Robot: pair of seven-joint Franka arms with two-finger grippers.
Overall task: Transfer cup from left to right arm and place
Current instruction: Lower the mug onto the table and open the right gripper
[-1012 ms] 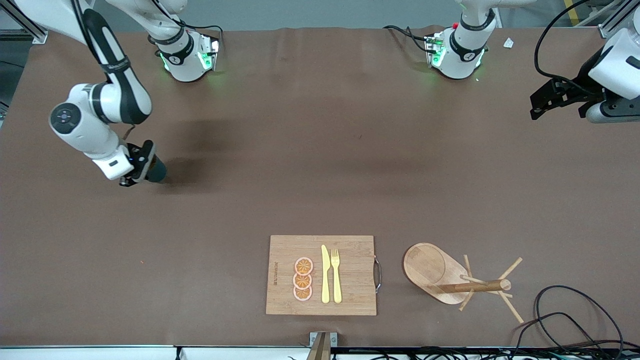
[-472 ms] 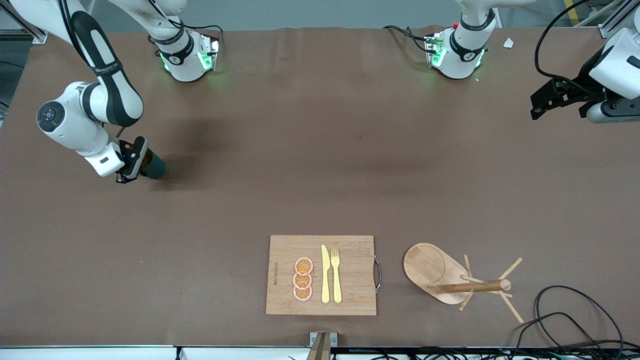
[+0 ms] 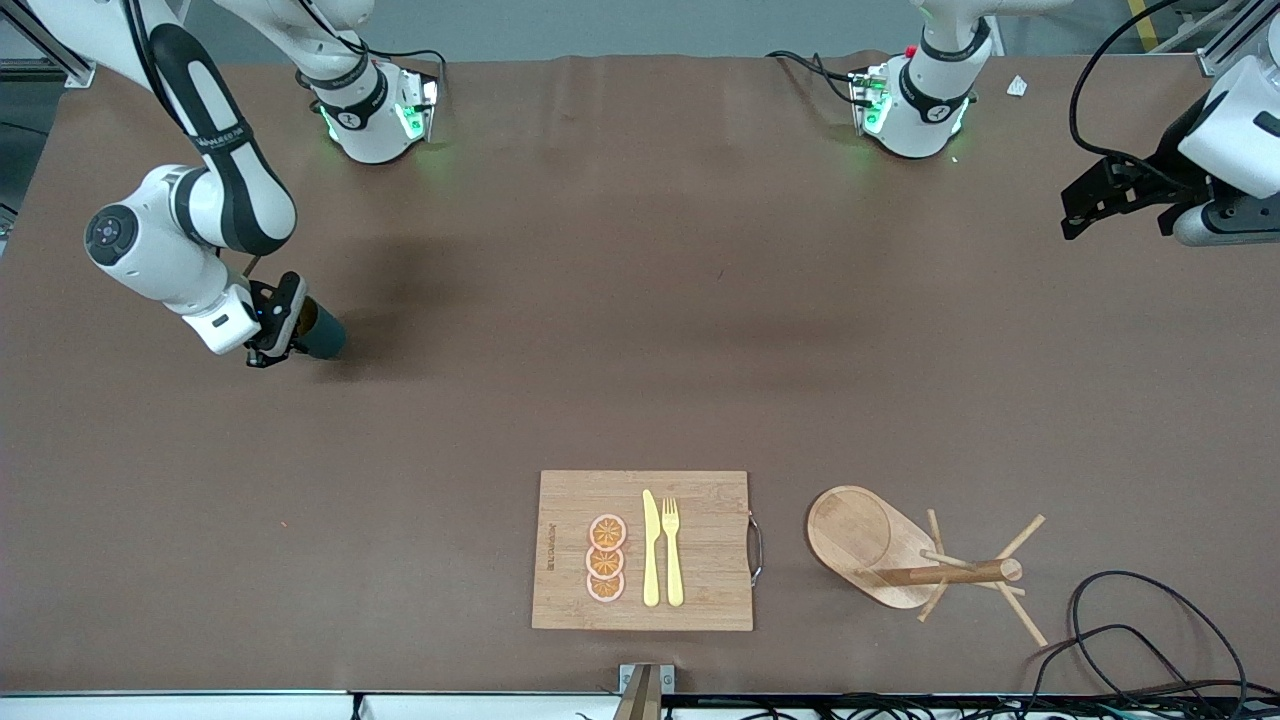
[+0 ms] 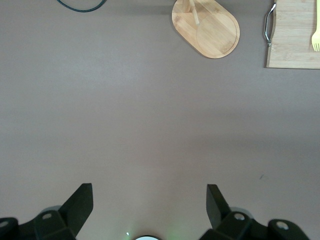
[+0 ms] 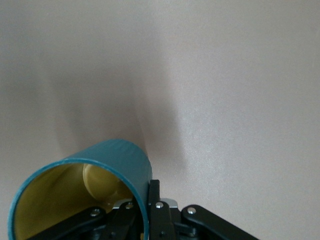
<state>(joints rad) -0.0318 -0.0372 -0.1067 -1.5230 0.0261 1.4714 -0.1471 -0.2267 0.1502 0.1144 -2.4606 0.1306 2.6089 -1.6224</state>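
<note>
Since half a second ago the right gripper [image 3: 290,335] has been shifted slightly toward the middle, jaws clamped on the tilted cup [image 3: 322,337] over the counter [image 3: 640,350] at the right arm's end, while the left gripper [image 4: 149,201] waits, jaws spread wide, empty.

A dark brand mark is burned along one edge of the cutting board [image 3: 641,550], too small to read. No other text can be read.

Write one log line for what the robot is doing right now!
right claw: shut on cup, over table's right-arm end | left claw: open, waiting | cup: tilted, held on its rim
</note>
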